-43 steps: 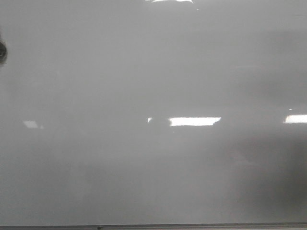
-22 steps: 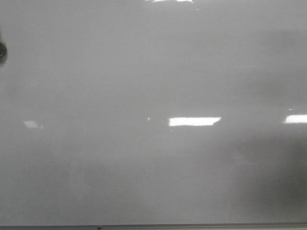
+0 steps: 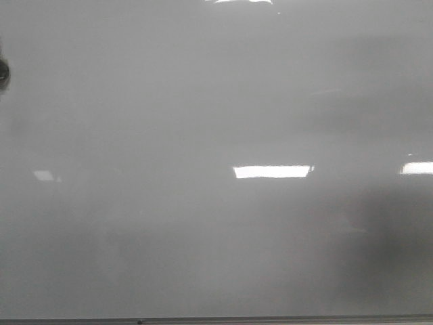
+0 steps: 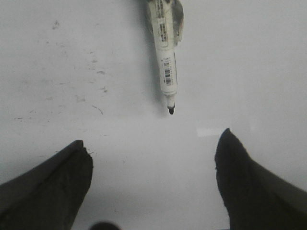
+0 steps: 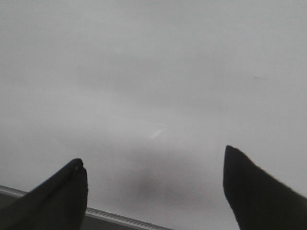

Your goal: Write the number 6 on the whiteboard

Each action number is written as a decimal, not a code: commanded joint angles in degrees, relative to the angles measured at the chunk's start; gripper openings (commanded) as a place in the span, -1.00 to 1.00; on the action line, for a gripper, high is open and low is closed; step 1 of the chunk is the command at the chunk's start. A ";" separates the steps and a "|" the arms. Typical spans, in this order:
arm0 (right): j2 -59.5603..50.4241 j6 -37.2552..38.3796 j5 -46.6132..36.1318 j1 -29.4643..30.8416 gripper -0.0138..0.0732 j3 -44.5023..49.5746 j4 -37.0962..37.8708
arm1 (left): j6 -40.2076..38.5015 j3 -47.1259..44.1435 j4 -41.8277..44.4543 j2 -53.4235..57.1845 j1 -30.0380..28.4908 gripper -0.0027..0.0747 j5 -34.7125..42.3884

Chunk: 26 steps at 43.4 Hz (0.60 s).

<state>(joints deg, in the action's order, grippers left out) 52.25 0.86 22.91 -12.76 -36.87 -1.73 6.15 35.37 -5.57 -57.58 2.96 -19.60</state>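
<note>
Across the front view you get a small dark object at the left edge and the whiteboard (image 3: 216, 101): glossy grey, bright reflections, a thin edge strip along the bottom, no arms and no number 6 anywhere.

Left wrist view: left gripper (image 4: 153, 158) spread wide, holding nothing. An uncapped marker (image 4: 165, 52) sits ahead of the fingers, tip toward the camera; whether it lies on the board or something holds it up, you cannot tell. Faint old smudges (image 4: 76, 91) beside it.

Right wrist view: right gripper (image 5: 156, 165) also wide and empty, over bare board near the metal edge strip (image 5: 115, 218).

Risks, as judgement: a grab too near the marker's tip would smear ink on the pads; an off-centre pinch could roll the barrel away; a tilted hold would make the stroke skip.
</note>
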 commanded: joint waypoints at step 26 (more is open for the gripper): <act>-0.27 -1.23 -7.10 -7.30 0.70 -2.97 0.47 | -0.13 9.01 -3.02 -21.38 3.64 0.43 18.95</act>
<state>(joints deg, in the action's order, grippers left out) 52.25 0.00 20.30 -20.02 -37.86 -1.73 6.15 41.90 -7.94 -78.06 6.27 -5.76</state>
